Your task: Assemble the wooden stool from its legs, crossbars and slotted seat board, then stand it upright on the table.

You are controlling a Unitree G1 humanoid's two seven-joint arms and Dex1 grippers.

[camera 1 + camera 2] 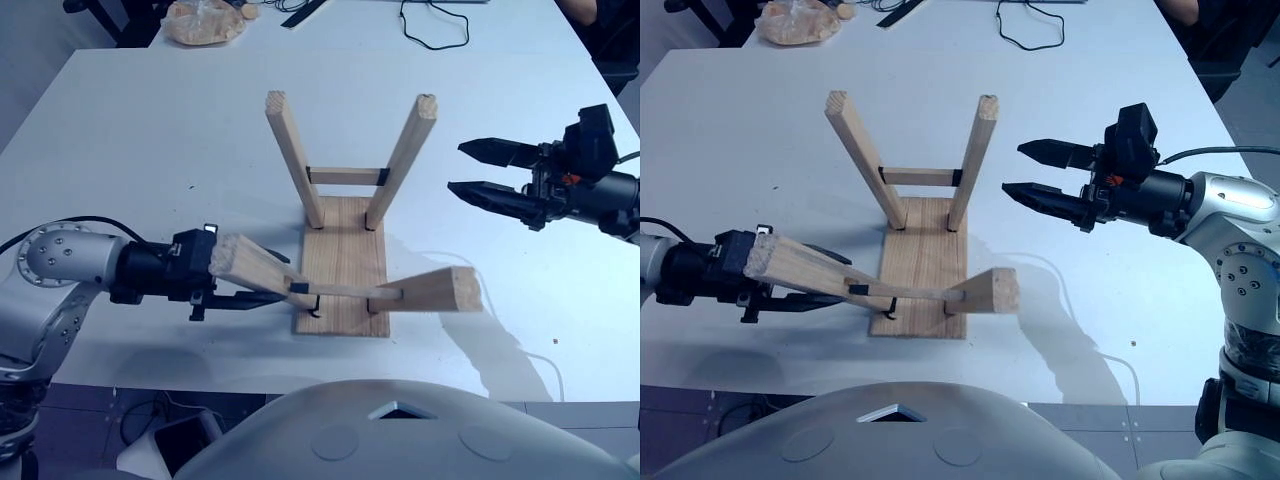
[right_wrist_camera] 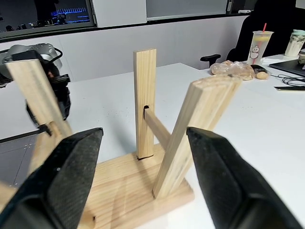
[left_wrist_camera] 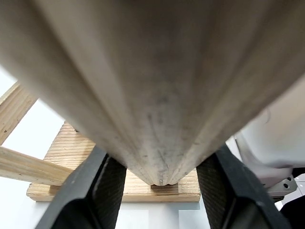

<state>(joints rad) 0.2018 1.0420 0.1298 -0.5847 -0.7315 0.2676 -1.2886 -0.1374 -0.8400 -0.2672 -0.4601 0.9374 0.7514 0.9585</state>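
Note:
The slotted seat board [image 1: 342, 262] lies flat on the table. At its far end, two legs [image 1: 296, 160] joined by a crossbar [image 1: 345, 176] stand upright in it. A second pair of legs with its crossbar [image 1: 345, 292] stands up at the board's near end. My left gripper [image 1: 235, 285] is shut on this pair's left leg [image 1: 255, 265], which looms between its dark fingers [image 3: 95, 191]. Whether the near legs sit in their slots I cannot tell. My right gripper [image 1: 456, 167] hangs open to the right of the far right leg [image 2: 200, 129], apart from it.
The white table [image 1: 130, 130] has bare room on both sides of the board. A bag of food [image 1: 205, 20] and black cables [image 1: 430, 25] lie at the far edge. A thin white cable [image 1: 530, 345] curls near the front right.

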